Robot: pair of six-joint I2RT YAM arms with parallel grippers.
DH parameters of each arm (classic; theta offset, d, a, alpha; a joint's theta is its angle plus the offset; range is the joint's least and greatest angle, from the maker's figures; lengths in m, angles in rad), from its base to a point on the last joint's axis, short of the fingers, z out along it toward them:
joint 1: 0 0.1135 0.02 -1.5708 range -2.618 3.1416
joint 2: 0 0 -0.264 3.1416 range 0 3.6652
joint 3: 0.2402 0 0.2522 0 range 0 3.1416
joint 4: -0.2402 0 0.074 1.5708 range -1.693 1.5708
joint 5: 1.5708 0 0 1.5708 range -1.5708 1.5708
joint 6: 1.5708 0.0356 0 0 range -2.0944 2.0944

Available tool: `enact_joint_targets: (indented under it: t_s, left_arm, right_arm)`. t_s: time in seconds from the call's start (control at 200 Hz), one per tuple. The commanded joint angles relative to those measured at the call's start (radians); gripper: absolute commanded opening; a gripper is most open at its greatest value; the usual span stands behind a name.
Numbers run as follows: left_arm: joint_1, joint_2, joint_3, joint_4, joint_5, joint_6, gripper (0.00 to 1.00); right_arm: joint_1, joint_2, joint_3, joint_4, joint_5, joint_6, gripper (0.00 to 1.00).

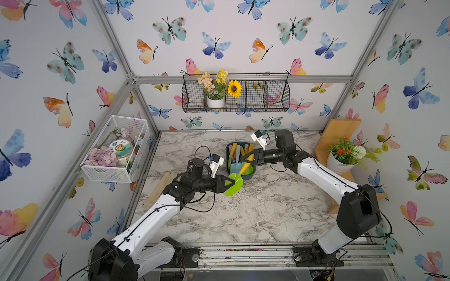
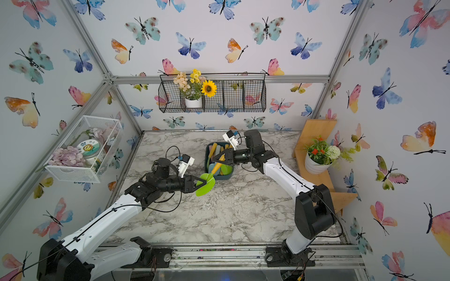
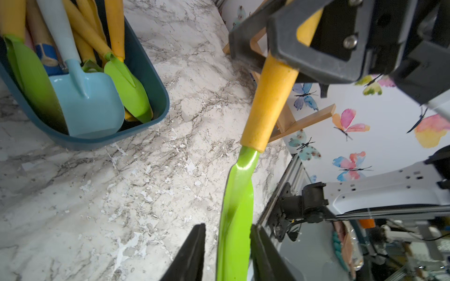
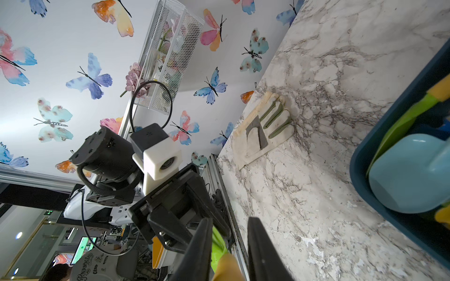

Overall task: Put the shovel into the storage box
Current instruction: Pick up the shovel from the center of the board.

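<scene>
Above the marble table (image 1: 267,206), left gripper (image 1: 233,183) with jaws set narrow about the green blade of the shovel (image 1: 235,189), clamping not discernible; shovel airborne at the near end of the storage box (image 1: 250,176), outside it; right gripper (image 1: 248,157) closed on its yellow handle.
</scene>
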Motion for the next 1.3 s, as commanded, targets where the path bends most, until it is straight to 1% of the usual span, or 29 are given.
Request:
enact_joint_targets:
  t_s: [0.0, 0.07, 0.11, 0.135, 0.15, 0.185, 0.265, 0.461, 0.631, 0.816, 0.841, 0.901, 0.971, 1.081, 1.121, 1.151, 1.186, 1.236, 1.292]
  left_arm:
    - [-0.016, 0.011, -0.012, 0.028, 0.005, -0.009, 0.19]
    - [-0.017, 0.015, -0.015, 0.033, -0.017, -0.025, 0.06]
    - [-0.016, 0.020, -0.016, 0.031, -0.037, -0.037, 0.00]
    - [-0.016, 0.023, -0.016, 0.030, -0.050, -0.043, 0.00]
    - [-0.016, 0.024, -0.017, 0.029, -0.058, -0.049, 0.00]
    - [-0.016, 0.026, -0.016, 0.029, -0.074, -0.061, 0.00]
    - [-0.016, 0.028, -0.024, 0.040, -0.104, -0.094, 0.00]
    - [-0.018, 0.016, -0.028, 0.065, -0.161, -0.138, 0.00]
    - [-0.027, 0.032, -0.016, 0.075, -0.160, -0.138, 0.00]
    - [-0.046, 0.036, -0.023, 0.100, -0.159, -0.152, 0.00]
    - [-0.049, 0.035, -0.025, 0.104, -0.195, -0.155, 0.00]
    - [-0.051, 0.034, -0.031, 0.107, -0.204, -0.162, 0.00]
    - [-0.052, 0.027, -0.039, 0.113, -0.217, -0.171, 0.00]
    - [-0.053, 0.026, -0.053, 0.128, -0.228, -0.188, 0.00]
    - [-0.054, 0.031, -0.057, 0.131, -0.230, -0.192, 0.00]
    - [-0.052, 0.035, -0.059, 0.130, -0.232, -0.196, 0.05]
    - [-0.052, 0.038, -0.061, 0.126, -0.238, -0.200, 0.14]
    - [-0.051, 0.040, -0.061, 0.114, -0.258, -0.205, 0.27]
    - [-0.048, 0.036, -0.061, 0.093, -0.282, -0.206, 0.35]
  right_arm:
    - [0.002, -0.019, 0.010, -0.022, -0.018, -0.007, 0.18]
    - [0.002, -0.017, 0.014, -0.035, 0.005, -0.006, 0.21]
    - [0.002, -0.018, 0.012, -0.044, 0.031, 0.002, 0.27]
    - [0.002, -0.020, 0.012, -0.052, 0.049, 0.004, 0.30]
    - [0.002, -0.021, 0.012, -0.060, 0.072, 0.004, 0.33]
    - [0.002, -0.026, 0.010, -0.073, 0.106, 0.005, 0.37]
    - [0.003, -0.045, -0.015, -0.082, 0.184, 0.032, 0.43]
    - [0.017, -0.119, -0.113, 0.002, 0.279, 0.127, 0.45]
    - [0.035, -0.102, -0.116, 0.022, 0.281, 0.151, 0.45]
    - [0.054, -0.067, -0.106, 0.076, 0.283, 0.205, 0.45]
    - [0.056, -0.061, -0.104, 0.081, 0.285, 0.209, 0.45]
    - [0.059, -0.049, -0.097, 0.089, 0.284, 0.221, 0.42]
    - [0.062, -0.036, -0.092, 0.090, 0.286, 0.235, 0.37]
    - [0.065, -0.026, -0.088, 0.097, 0.292, 0.242, 0.24]
    - [0.065, -0.022, -0.083, 0.096, 0.301, 0.240, 0.18]
    - [0.065, -0.017, -0.077, 0.091, 0.311, 0.235, 0.15]
    - [0.065, -0.009, -0.064, 0.079, 0.322, 0.222, 0.12]
    - [0.065, 0.008, -0.037, 0.047, 0.340, 0.195, 0.11]
    - [0.063, 0.035, 0.009, -0.006, 0.364, 0.152, 0.11]
